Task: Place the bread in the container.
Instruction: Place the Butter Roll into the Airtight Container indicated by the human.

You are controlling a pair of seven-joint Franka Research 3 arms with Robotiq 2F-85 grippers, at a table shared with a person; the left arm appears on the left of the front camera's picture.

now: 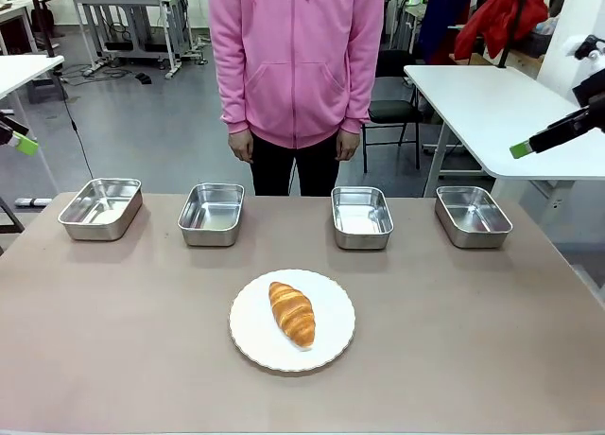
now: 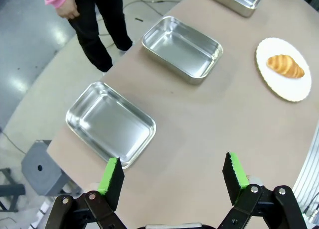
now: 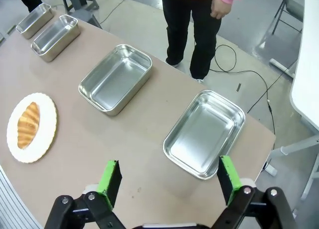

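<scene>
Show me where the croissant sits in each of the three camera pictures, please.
Front view: the croissant lies just below the picture's centre.
Left wrist view: the croissant is at the far right, in the upper part.
Right wrist view: the croissant is at the far left, about mid-height.
Shared landmark: the round white plate under it.

Grey floor (image 1: 142, 132), white tables (image 1: 492, 104), black chair (image 1: 389, 113).
</scene>
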